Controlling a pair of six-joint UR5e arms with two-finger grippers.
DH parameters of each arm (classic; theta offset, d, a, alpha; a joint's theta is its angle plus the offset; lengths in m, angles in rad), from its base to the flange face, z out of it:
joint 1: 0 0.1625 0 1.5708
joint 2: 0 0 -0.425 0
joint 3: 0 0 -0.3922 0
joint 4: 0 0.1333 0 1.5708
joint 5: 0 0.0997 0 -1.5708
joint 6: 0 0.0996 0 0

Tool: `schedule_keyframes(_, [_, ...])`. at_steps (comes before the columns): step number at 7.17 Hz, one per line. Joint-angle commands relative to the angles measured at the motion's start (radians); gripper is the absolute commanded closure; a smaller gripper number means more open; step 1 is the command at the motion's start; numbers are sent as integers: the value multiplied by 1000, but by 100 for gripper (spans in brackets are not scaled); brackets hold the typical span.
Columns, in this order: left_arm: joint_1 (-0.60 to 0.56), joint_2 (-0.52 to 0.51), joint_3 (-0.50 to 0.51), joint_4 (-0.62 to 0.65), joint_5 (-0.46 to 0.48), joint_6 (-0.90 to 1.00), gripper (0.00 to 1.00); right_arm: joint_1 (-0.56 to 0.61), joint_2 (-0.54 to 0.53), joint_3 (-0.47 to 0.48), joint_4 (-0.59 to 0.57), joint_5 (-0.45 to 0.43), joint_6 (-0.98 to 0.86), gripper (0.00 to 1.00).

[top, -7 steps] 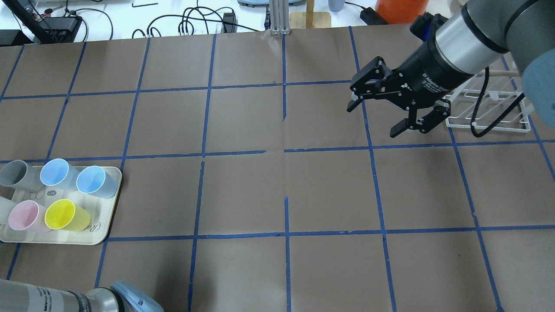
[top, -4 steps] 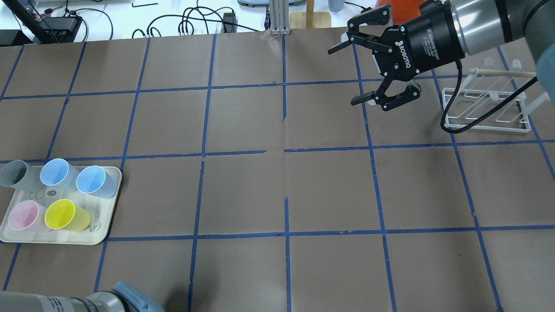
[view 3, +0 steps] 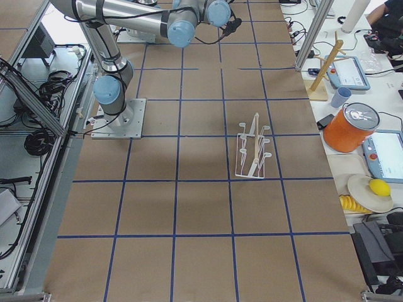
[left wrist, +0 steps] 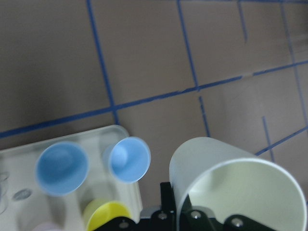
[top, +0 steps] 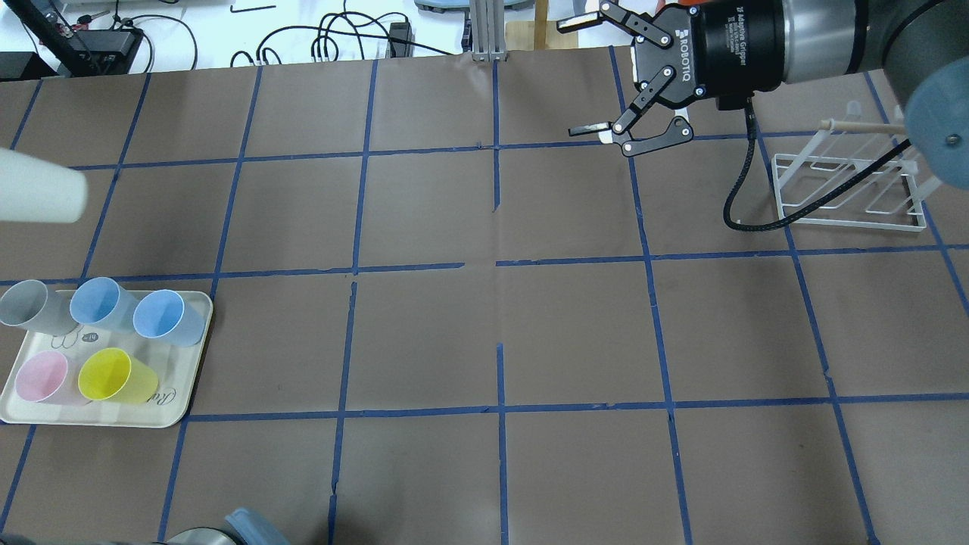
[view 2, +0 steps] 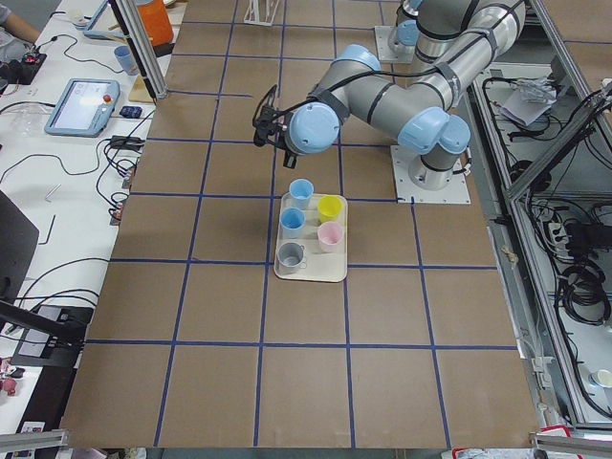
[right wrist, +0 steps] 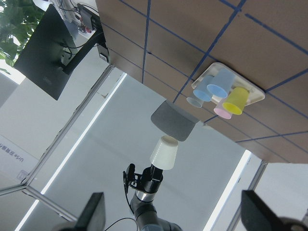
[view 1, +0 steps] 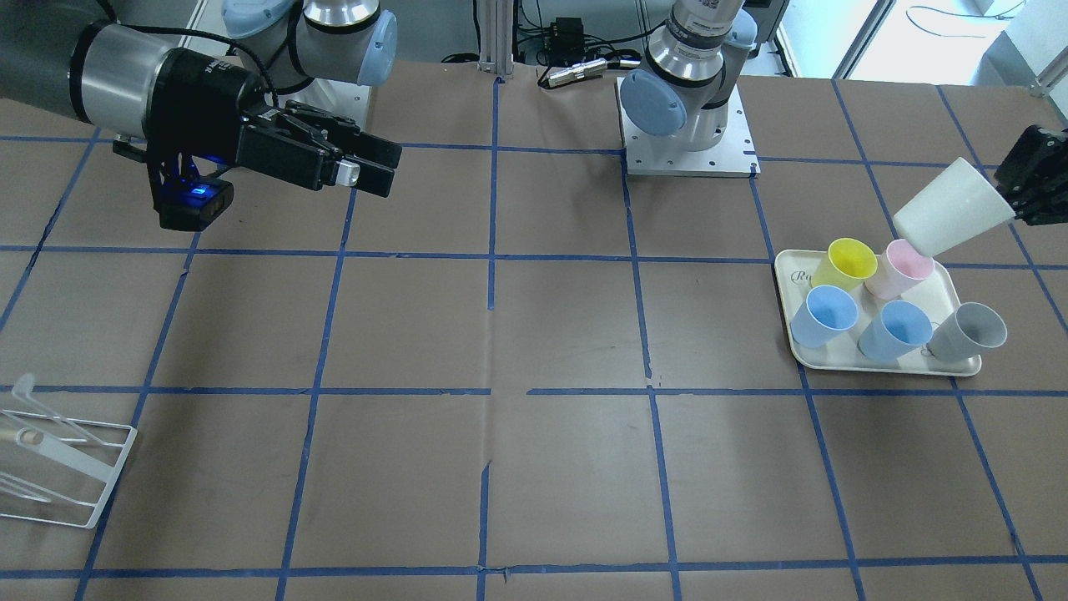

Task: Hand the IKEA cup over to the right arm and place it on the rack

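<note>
IKEA cup aloft near tray, robot's left side; rack far right

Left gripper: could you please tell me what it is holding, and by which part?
The left gripper holds the IKEA cup at its wide, open rim end; the base points away.

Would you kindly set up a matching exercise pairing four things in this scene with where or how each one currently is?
Things:
1. IKEA cup
2. grey cup
3. rack
4. right gripper

States:
A. open, holding nothing
B. standing on the table
C. held aloft in the left gripper
D. on the tray

Pairs: 1-C, 2-D, 3-B, 4-A
</note>
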Motion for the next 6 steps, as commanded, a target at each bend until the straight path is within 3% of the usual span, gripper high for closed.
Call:
schedule_keyframes(1, [-178, -27, -9, -11, -236, -153, 100, 1, 12, 30, -2, 74, 63, 0])
schedule_keyframes(2, [-236, -24, -30, -13, -360, -162, 100, 3, 7, 32, 5, 73, 71, 0])
schedule_keyframes(4, [-298, -9, -95, -14, -515, -190, 100, 7, 10, 35, 7, 70, 117, 0])
schedule_keyframes(6, [-442, -6, -109, -10, -646, -200, 100, 30, 7, 36, 1, 70, 167, 0])
